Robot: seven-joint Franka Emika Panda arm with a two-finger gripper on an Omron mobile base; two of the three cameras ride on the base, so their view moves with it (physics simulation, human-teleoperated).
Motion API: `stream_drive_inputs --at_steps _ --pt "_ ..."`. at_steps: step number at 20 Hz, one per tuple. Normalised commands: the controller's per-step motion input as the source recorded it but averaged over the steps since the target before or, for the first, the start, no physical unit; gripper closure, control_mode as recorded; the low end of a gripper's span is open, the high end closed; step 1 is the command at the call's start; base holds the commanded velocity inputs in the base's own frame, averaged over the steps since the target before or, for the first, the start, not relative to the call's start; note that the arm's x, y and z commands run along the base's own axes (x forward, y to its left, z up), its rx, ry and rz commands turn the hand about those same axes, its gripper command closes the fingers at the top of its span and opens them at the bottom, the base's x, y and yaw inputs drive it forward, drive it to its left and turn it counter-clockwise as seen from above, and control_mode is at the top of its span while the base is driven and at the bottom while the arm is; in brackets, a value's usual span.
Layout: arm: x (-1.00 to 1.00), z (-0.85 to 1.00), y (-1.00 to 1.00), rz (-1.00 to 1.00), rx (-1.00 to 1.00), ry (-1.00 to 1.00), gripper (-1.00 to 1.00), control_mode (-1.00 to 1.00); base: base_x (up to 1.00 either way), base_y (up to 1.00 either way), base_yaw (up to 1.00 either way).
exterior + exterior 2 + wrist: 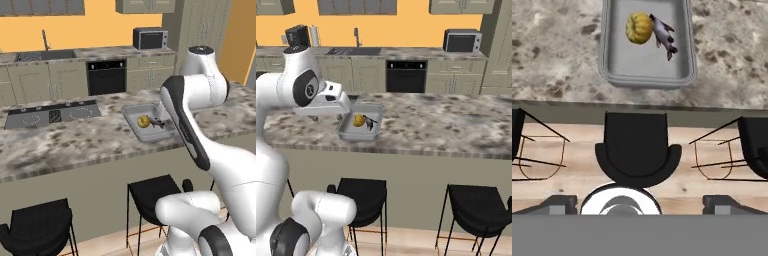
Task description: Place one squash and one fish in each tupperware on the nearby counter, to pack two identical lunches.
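Observation:
One light-grey tupperware (644, 79) sits near the counter's front edge, also seen in the left base view (150, 136) and the right base view (358, 135). Inside it the yellow round squash (638, 28) (143, 121) (358, 120) lies touching the grey fish (663, 35) (159, 122) (371, 122). My gripper (640, 204) is open and holds nothing. It hangs high above the floor, in front of the counter and back from the tupperware. The second tupperware, the green squash and the red-orange fish are out of view.
Black stools (637, 150) stand below the counter's front edge (637, 106). A cooktop (52, 116) is set into the counter left of the tupperware. Along the back wall are an oven (406, 76), a microwave (461, 41) and a sink (353, 50).

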Motion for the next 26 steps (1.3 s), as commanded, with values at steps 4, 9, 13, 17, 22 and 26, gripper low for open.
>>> stream_drive_inputs --at_steps 4,9,13,17,22,26 --pt "-0.25 0.0 -0.21 0.0 0.01 -0.02 -1.0 1.0 -0.75 -0.75 -0.03" --pt "0.0 0.0 0.0 0.0 0.0 0.0 -1.0 1.0 -0.74 -0.97 -0.32" --pt "0.0 0.0 0.0 0.0 0.0 0.0 -1.0 1.0 -0.04 -0.48 -0.7" --pt "0.0 0.0 0.0 0.0 0.0 0.0 -1.0 1.0 0.0 -0.26 -0.77" --pt "0.0 0.0 0.0 0.0 0.0 0.0 -1.0 1.0 0.03 -0.17 -0.82" --pt "0.0 0.0 0.0 0.0 0.0 0.0 -1.0 1.0 0.0 -0.28 -0.78"
